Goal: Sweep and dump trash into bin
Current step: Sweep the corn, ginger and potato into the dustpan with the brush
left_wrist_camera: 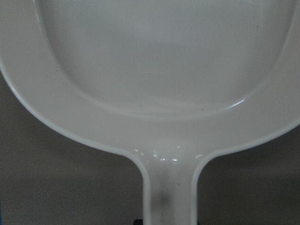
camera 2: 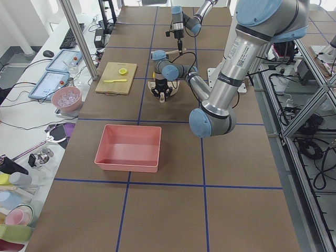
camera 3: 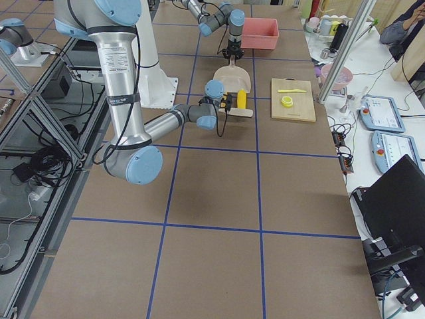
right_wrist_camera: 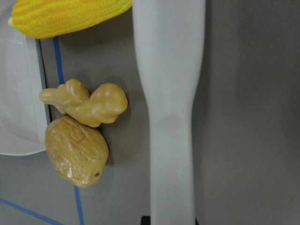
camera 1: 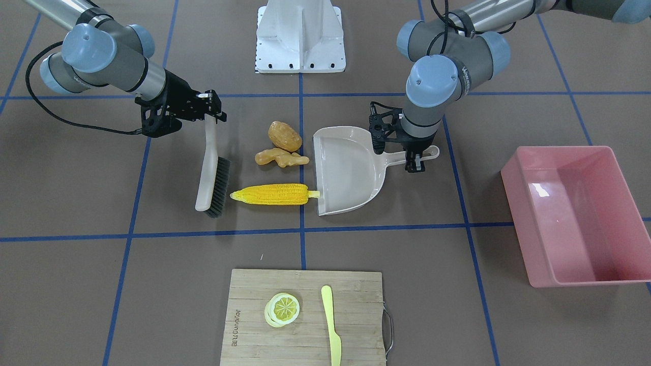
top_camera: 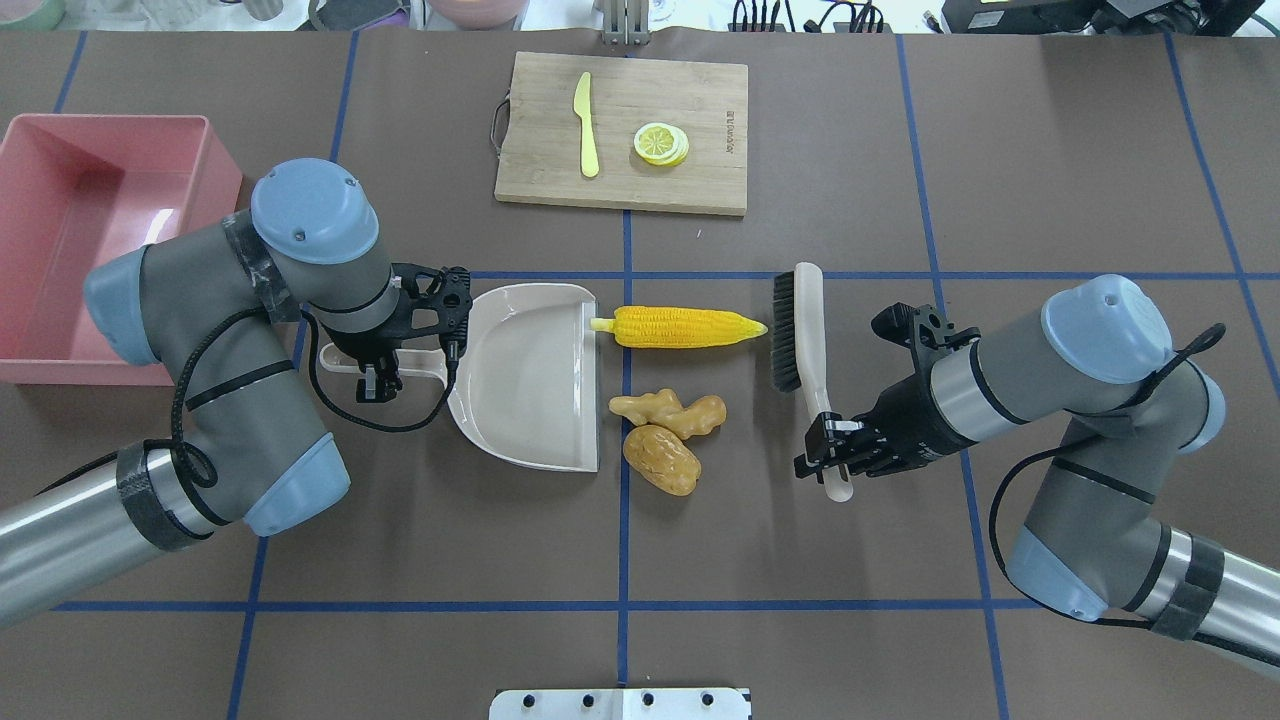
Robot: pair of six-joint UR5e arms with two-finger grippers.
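The trash lies mid-table: a yellow corn cob point(top_camera: 685, 327) point(camera 1: 274, 194), a tan ginger root point(top_camera: 668, 412) point(camera 1: 280, 158) and a brown potato point(top_camera: 661, 460) point(camera 1: 285, 136). A beige dustpan point(top_camera: 530, 370) point(left_wrist_camera: 164, 93) rests flat beside them, its open mouth toward the corn's stem. My left gripper point(top_camera: 378, 378) point(camera 1: 416, 161) is shut on the dustpan's handle. My right gripper point(top_camera: 830, 455) point(camera 1: 208, 109) is shut on the handle of a hand brush point(top_camera: 800, 330) point(right_wrist_camera: 171, 117), whose bristles nearly touch the corn's tip. The pink bin point(top_camera: 110, 125) point(camera 1: 574, 213) stands empty at the robot's far left.
A wooden cutting board point(top_camera: 700, 180) at the table's far side carries a lemon slice point(top_camera: 661, 143) and a pale yellow knife point(top_camera: 587, 125). The robot's white base point(camera 1: 300, 35) sits at the near edge. Blue tape lines grid the brown tabletop.
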